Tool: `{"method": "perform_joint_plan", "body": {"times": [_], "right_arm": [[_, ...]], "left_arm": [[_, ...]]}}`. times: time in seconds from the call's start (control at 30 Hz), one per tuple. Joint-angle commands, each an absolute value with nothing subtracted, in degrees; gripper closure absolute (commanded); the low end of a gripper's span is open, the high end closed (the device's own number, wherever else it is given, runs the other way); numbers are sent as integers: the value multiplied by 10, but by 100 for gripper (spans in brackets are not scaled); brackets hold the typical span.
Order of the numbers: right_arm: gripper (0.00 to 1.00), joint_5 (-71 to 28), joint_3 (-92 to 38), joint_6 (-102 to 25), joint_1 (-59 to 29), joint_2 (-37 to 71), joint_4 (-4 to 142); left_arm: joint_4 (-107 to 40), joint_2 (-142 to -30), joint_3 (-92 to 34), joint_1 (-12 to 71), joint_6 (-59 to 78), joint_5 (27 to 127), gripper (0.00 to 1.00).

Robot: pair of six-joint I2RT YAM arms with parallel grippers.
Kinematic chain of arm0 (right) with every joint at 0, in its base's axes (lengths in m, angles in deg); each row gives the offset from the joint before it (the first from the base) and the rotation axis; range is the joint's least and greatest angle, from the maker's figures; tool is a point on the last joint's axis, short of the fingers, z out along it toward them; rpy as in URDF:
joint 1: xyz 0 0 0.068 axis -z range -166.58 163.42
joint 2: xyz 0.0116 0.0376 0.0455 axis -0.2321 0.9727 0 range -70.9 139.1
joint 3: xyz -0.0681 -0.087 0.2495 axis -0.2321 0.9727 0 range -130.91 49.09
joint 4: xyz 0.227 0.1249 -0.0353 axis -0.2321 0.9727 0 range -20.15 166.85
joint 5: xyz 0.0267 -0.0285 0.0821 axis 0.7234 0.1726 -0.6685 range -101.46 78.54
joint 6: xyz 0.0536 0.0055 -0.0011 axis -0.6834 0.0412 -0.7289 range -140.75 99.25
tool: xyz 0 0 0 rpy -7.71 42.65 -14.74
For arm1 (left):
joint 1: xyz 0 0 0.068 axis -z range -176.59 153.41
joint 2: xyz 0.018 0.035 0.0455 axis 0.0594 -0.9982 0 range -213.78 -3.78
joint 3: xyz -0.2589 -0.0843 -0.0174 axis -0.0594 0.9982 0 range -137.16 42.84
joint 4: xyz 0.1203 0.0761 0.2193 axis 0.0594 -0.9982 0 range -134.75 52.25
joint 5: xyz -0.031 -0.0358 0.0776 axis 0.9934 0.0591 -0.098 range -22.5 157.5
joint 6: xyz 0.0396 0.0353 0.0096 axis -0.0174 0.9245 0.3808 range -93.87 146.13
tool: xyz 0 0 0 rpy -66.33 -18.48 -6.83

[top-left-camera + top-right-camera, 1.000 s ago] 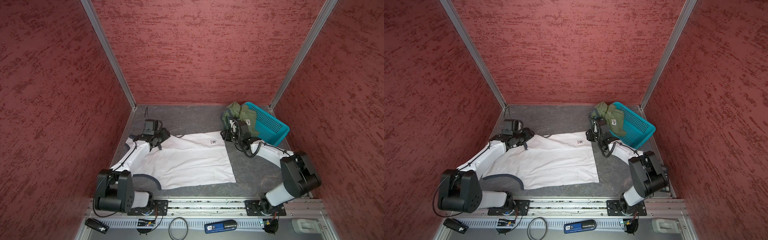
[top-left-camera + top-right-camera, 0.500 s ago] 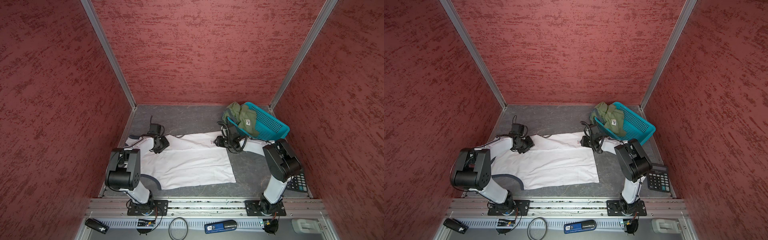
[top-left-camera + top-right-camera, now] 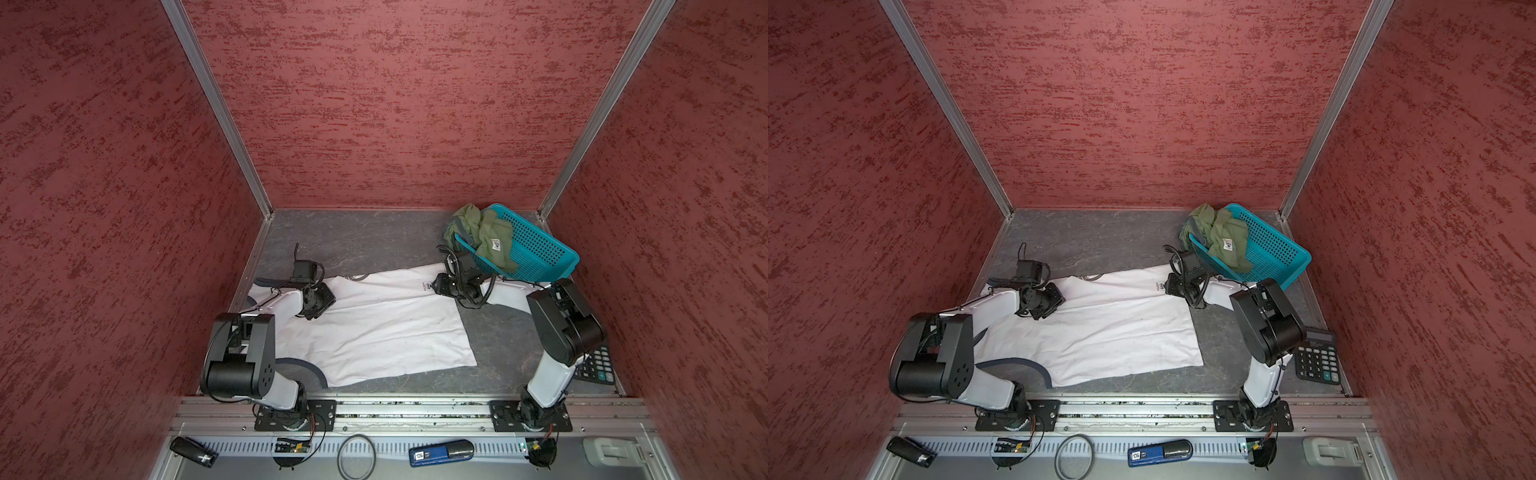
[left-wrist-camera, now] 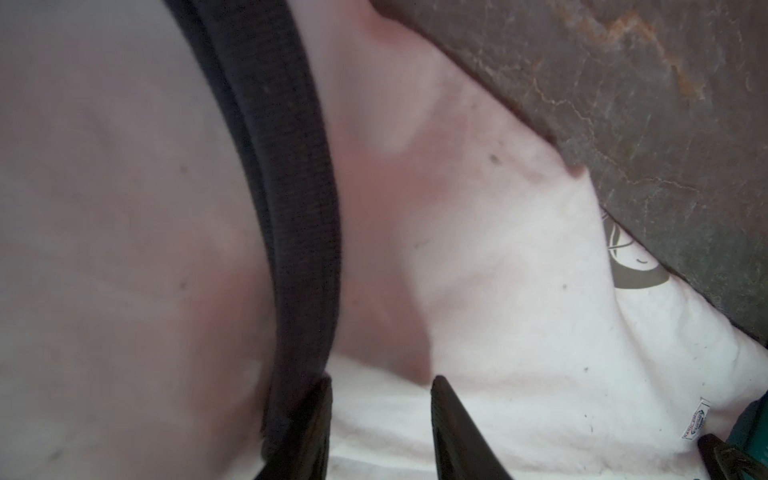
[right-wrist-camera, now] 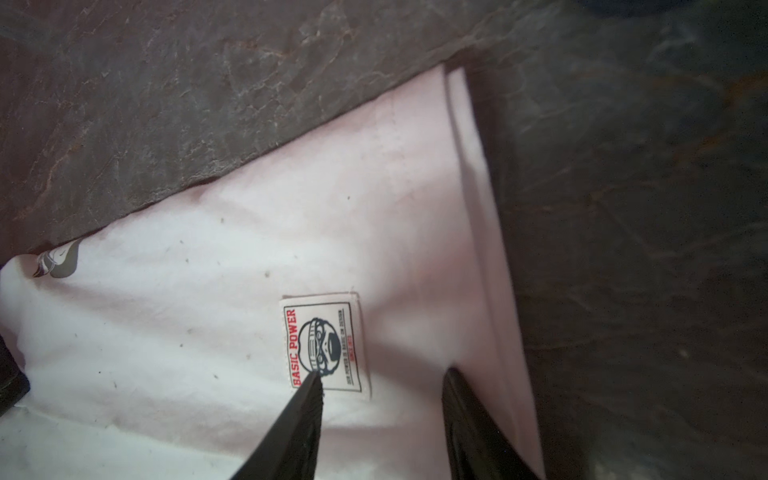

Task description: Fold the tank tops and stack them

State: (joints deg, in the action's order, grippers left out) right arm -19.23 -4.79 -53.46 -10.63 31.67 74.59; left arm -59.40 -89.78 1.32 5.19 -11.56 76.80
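In both top views the white tank top [image 3: 374,328] was seen spread flat on the table [image 3: 365,241] beside the teal basket [image 3: 540,253], while the olive tank top [image 3: 484,239] was bunched in that basket and draped over its rim. No fold could be made out, so the first fold of the white one was judged to be the step in hand. The right gripper [image 3: 440,286] was set low on the cloth edge just beside the basket, and the left gripper [image 3: 319,306] on the same edge well away from the basket, its elbow raised. In the left wrist view its fingers were seen narrowly parted on white cloth, next to the dark trim [image 4: 291,166], with nothing clamped. In the right wrist view that gripper's fingers were likewise parted, with one tip on the label [image 5: 326,345] near the hem. A pinch by both, then a small pull to straighten the cloth, was judged to be called for.
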Motion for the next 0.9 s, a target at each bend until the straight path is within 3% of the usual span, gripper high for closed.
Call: {"method": "perform_joint_plan", "body": {"times": [0.0, 0.17, 0.33, 0.5, 0.7, 0.87], "right_arm": [[52, -123, -25, -552, -94, 310, 820], [53, -76, 3, -564, -74, 264, 843], [53, -72, 18, -553, -42, 235, 850], [52, -81, 11, -541, -35, 228, 847], [52, -98, 15, -541, -35, 228, 831], [51, -114, 30, -541, -35, 229, 814]], "left_arm": [[-587, -915, 12, 67, -119, 770, 58], [-576, -961, -36, 115, -120, 787, 58], [-620, -964, -113, 121, -111, 781, 52], [-712, -970, -219, 59, -115, 751, 39], [-810, -1067, -360, -36, -146, 707, 36], [-867, -1158, -466, -62, -153, 687, 34]]}}
